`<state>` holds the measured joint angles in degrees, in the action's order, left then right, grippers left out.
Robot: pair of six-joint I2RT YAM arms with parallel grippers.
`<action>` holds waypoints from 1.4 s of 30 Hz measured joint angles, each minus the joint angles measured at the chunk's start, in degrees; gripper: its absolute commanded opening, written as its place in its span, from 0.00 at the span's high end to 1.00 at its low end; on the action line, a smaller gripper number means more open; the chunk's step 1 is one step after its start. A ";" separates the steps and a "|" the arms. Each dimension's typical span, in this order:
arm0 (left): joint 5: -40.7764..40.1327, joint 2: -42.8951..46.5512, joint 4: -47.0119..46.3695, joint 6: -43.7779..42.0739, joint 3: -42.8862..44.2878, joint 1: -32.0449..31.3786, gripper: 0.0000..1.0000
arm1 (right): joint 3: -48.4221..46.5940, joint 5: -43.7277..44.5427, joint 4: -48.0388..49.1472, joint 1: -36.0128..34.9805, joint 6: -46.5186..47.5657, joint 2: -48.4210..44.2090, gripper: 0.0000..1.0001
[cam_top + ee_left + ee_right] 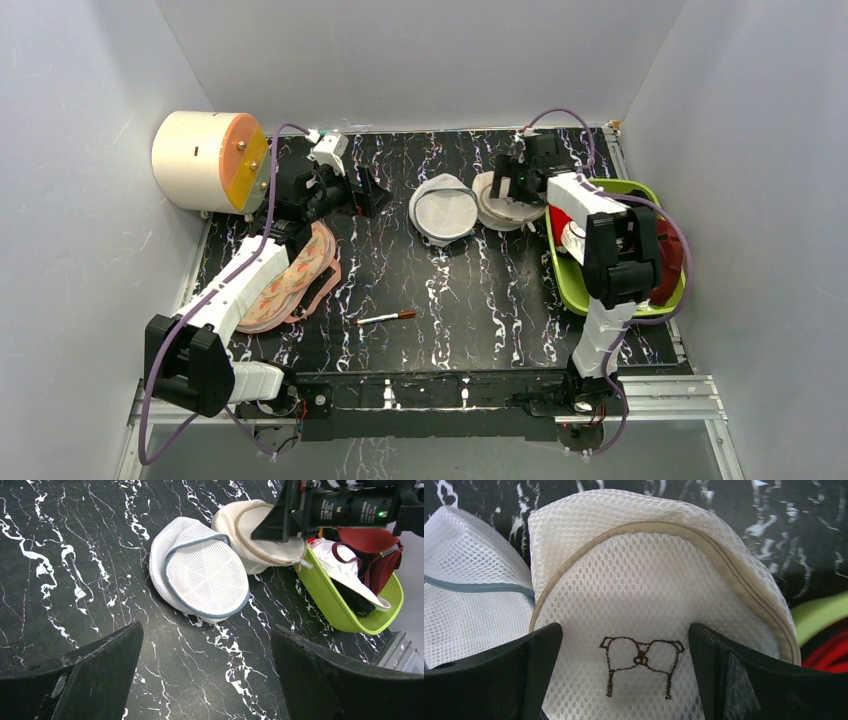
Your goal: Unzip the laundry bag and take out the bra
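Observation:
The laundry bag (649,580) is a cream mesh dome with a beige zip (724,555) round its rim and a small dark stitched mark (641,662). It lies at the back of the table (497,200) and leans on the green basket (245,535). The zip looks shut. The bra is hidden. My right gripper (624,630) is open right over the bag's face, one finger on each side of the mark (515,185). My left gripper (206,630) (370,195) is open and empty above bare table, left of the bags.
A grey-white mesh pouch with a dark rim (443,210) touches the laundry bag's left side (205,575). A green basket (600,290) at the right holds red and white garments. A peach-pink bag (295,280), a pen (385,318) and a cream cylinder (205,160) lie to the left.

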<state>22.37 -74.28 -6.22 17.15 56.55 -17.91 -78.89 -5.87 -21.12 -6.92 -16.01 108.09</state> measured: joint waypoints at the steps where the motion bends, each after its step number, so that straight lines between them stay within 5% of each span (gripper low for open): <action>1: 0.00 -0.04 0.02 0.00 0.00 0.00 0.01 | -0.26 0.90 0.20 -1.18 0.57 0.79 0.02; 12: 0.44 -0.37 -0.15 0.24 0.00 -0.07 0.02 | 2.03 -2.84 5.55 -20.94 -1.77 1.77 0.03; 19: 2.19 -2.01 -1.01 1.01 0.00 -0.22 0.02 | 5.14 -7.58 5.33 -26.21 -3.56 -1.99 0.02; 32: 2.14 -6.01 0.00 -2.62 0.24 -8.79 0.02 | 23.34 8.04 3.67 -25.53 -2.29 -41.05 0.02; 42: -8.33 -5.49 1.05 -26.80 -5.99 -25.86 0.20 | 42.10 13.20 3.37 -25.27 -4.31 -57.48 0.02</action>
<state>14.04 -79.77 -5.17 -9.65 50.57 -43.77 -36.80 7.33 -17.76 -32.18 -20.32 50.61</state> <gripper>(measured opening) 0.834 0.980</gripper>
